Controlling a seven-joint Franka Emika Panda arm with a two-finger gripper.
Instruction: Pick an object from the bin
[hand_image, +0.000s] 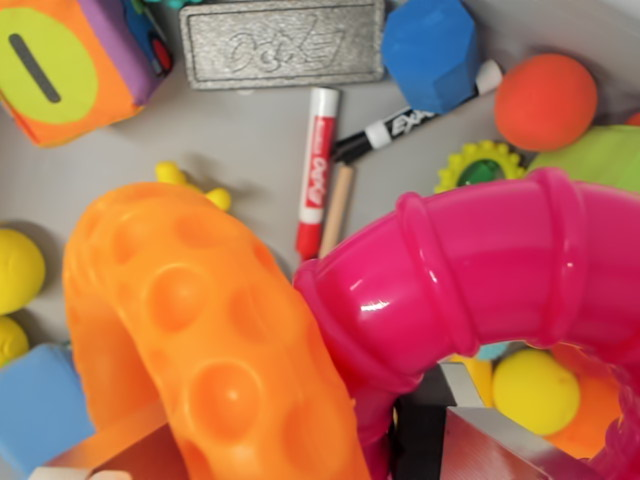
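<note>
Wrist view looking down into the bin, whose grey floor is crowded with toys. Foreground: an orange dimpled curved tube at lower left meets a glossy magenta ribbed curved tube at right; the two touch near the centre. Parts of the hand appear along the bottom edge as a dark block and pale metallic surfaces; whether its fingers are apart or together cannot be told.

Readable markings: a red marker with white lettering on its barrel, too blurred to read. A black-and-white marker bears "EXPO". A grey embossed rectangular block at top carries raised script that is illegible.

Other contents: a soft cube with orange, purple and a lime disc with a dark slot, at upper left; a blue faceted block lying over the EXPO marker; an orange ball at upper right; a yellow-green gear-shaped ring; a wooden stick beside the red marker; yellow balls at the left edge, and another beneath the magenta tube.
</note>
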